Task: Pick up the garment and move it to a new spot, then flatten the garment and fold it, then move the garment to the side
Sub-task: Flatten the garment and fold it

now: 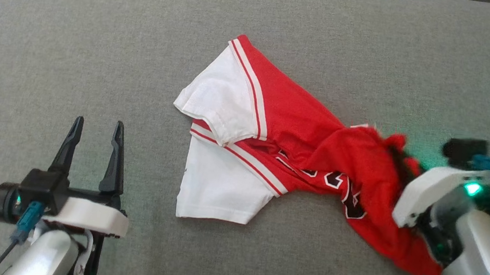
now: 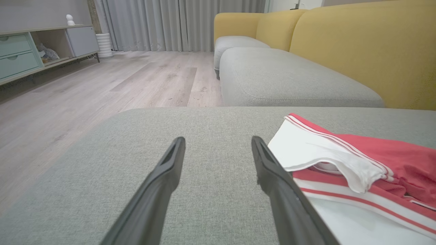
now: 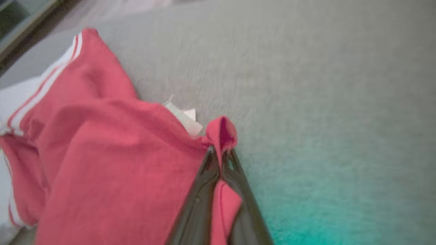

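- At right end effector (image 3: pixel 220 151): clenched on a red edge of the garment (image 1: pixel 285 114).
- At left end effector (image 1: pixel 97 126): released, spread wide, near white sleeve (image 1: pixel 215 190), over grey cushion (image 1: pixel 97 44).

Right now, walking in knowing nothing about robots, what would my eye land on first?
The red and white jersey, lying crumpled in the middle of the grey cushion. Next comes the right hand at the jersey's right end, its two dark fingers shut on a pinch of red cloth. The left hand is open over bare cushion to the jersey's left.
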### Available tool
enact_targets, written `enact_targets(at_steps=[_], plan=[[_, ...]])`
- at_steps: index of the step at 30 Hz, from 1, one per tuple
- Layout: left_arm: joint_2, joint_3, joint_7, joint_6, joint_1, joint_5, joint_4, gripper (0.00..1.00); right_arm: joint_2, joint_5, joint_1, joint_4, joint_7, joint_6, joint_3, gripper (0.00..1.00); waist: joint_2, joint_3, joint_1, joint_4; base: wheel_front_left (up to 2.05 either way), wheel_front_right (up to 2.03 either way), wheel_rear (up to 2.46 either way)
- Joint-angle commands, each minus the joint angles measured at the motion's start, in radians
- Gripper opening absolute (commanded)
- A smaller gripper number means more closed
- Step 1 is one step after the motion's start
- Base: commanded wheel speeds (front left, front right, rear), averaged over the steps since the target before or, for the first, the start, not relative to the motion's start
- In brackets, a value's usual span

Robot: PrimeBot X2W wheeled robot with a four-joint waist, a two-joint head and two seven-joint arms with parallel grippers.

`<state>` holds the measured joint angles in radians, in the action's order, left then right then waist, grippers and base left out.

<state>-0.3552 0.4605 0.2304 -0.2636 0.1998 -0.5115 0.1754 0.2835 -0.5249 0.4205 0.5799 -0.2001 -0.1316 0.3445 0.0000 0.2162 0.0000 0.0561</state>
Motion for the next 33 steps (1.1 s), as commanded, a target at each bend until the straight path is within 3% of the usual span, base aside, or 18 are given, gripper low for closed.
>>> enact_targets(at_steps=[1, 6, 10, 11, 12, 17, 22, 28, 33], plan=[[-0.016, -0.034, 0.011, 0.004, 0.039, -0.005, -0.024, 1.00, 0.024, 0.006, 0.031, -0.035, 0.034, 0.001, -0.009, 0.00, 0.0000, -0.001, 0.0000, -0.001, 0.00, 0.00, 0.00], [-0.018, -0.039, 0.015, 0.003, 0.032, -0.008, -0.024, 1.00, 0.059, 0.061, 0.049, -0.069, 0.150, 0.001, -0.131, 0.00, 0.0000, -0.004, 0.0000, -0.013, 0.00, 0.00, 0.00], [-0.016, -0.039, 0.017, 0.004, 0.032, -0.010, -0.023, 1.00, 0.056, 0.118, 0.025, -0.015, 0.176, 0.001, -0.237, 0.00, 0.0000, -0.004, 0.0000, -0.024, 0.00, 0.00, 0.00], [-0.015, -0.038, 0.017, 0.005, 0.033, -0.010, -0.022, 1.00, 0.049, 0.131, 0.016, 0.011, 0.173, 0.001, -0.253, 0.38, 0.0000, -0.005, 0.0000, -0.025, 0.00, 0.00, 0.00], [-0.015, -0.037, 0.017, 0.006, 0.035, -0.011, -0.021, 1.00, 0.040, 0.139, 0.007, 0.040, 0.169, 0.001, -0.271, 1.00, 0.0000, -0.006, 0.0000, -0.026, 0.00, 0.00, 0.00], [-0.014, -0.034, 0.018, 0.008, 0.041, -0.011, -0.018, 1.00, -0.007, 0.167, -0.017, 0.127, 0.219, 0.001, -0.342, 1.00, 0.0000, -0.006, 0.0000, -0.028, 0.00, 0.00, 0.00], [-0.020, -0.036, 0.019, 0.005, 0.034, -0.015, -0.016, 1.00, -0.030, 0.194, -0.035, 0.100, 0.319, 0.001, -0.405, 1.00, 0.0000, -0.009, 0.0000, -0.033, 0.00, 0.00, 0.00], [-0.030, -0.041, 0.018, -0.004, 0.021, -0.018, -0.020, 1.00, -0.045, 0.236, -0.084, -0.123, 0.384, 0.001, -0.380, 1.00, 0.0000, -0.018, 0.0000, -0.040, 0.00, 0.00, 0.00], [-0.041, -0.042, 0.013, -0.011, 0.012, -0.018, -0.031, 1.00, -0.071, 0.269, -0.191, -0.374, 0.328, 0.001, -0.331, 1.00, 0.0000, -0.027, 0.0000, -0.041, 0.00, 0.00, 0.00]])
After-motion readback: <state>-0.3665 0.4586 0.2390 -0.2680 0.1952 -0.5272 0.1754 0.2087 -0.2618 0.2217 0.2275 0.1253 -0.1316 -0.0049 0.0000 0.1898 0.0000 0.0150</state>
